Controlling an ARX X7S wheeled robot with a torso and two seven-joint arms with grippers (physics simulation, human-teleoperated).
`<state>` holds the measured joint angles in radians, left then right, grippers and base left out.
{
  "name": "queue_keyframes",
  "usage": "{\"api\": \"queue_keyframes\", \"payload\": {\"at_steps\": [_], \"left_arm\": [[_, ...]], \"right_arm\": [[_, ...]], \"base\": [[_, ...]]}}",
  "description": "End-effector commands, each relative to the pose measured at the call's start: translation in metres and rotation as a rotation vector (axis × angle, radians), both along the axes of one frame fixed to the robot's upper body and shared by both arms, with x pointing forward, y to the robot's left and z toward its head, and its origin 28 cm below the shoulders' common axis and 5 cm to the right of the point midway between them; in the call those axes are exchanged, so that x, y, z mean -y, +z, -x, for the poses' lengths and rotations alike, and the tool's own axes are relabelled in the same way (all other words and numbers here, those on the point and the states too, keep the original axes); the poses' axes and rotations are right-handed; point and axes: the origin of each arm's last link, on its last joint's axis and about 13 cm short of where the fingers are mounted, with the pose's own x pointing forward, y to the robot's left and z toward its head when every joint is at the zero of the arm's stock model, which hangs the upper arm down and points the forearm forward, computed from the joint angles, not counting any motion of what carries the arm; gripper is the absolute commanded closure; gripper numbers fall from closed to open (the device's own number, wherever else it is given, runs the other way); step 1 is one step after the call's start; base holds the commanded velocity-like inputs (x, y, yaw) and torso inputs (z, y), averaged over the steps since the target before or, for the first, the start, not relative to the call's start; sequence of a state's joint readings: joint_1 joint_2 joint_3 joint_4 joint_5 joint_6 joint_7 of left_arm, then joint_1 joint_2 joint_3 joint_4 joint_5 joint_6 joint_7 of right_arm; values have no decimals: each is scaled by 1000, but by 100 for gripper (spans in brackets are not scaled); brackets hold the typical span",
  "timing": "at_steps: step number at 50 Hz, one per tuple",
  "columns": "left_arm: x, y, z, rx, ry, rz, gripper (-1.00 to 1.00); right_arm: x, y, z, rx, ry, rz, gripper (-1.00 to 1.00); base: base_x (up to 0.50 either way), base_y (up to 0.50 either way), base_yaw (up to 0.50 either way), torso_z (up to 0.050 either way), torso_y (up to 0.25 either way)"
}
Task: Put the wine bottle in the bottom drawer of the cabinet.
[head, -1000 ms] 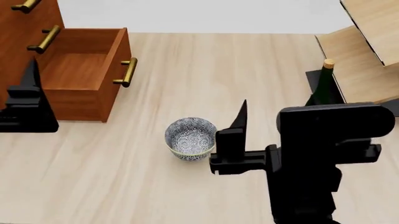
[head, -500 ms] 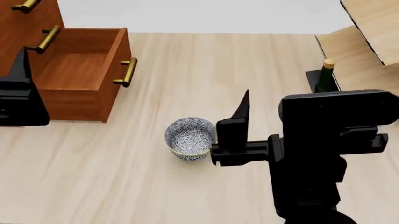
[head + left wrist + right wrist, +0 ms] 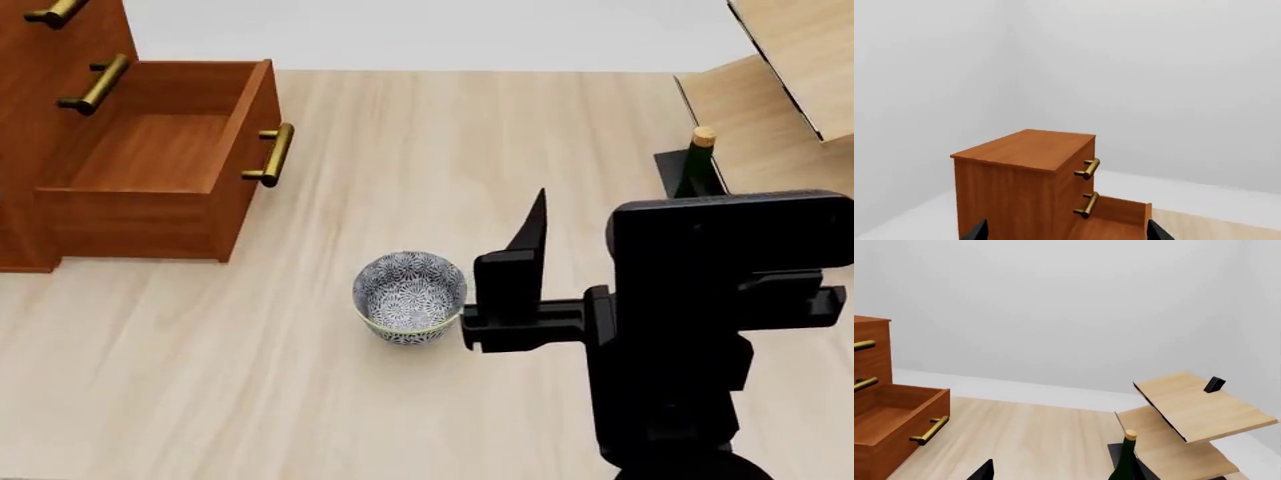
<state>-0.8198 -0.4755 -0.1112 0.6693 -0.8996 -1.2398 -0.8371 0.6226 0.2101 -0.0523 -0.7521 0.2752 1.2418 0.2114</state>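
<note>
Under my arms runs a pale wood-grain floor [image 3: 400, 420], meeting plain white walls [image 3: 1054, 300] at the far side. At the left stands the cabinet [image 3: 34, 90], its bottom drawer [image 3: 147, 150] pulled out, showing a bare wooden floor inside, brass handle [image 3: 274, 155] facing the open floor. A patterned bowl [image 3: 408, 297] sits on the floor between the drawer and my right gripper [image 3: 527, 270], just beside the one dark finger I can see; the arm's bulk hides the rest, so I cannot tell how wide that hand is spread or whether it holds anything. The wine bottle [image 3: 697, 165] stands upright at the right, against the black base of a pale wood rack [image 3: 774, 110], its slanted shelves overhanging close by; my right arm covers the bottle's lower part. My left gripper [image 3: 1064, 234] shows only two dark tips set far apart, nothing between them. Open floor lies between bottle and drawer, save for the bowl.
</note>
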Motion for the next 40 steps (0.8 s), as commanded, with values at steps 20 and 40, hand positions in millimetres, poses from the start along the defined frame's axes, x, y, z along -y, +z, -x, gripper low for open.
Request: {"api": "queue_keyframes", "payload": {"at_steps": [20,40], "left_arm": [[-82,11,-12,160,608,156,-100],[-109,55,23,629,898,179,-100]], "right_arm": [[1,-1,0,-3,0,3,-100],[1,-4,-3,-13,4,13,-100]], "base": [[0,0,0,0,0],[0,0,0,0,0]]}}
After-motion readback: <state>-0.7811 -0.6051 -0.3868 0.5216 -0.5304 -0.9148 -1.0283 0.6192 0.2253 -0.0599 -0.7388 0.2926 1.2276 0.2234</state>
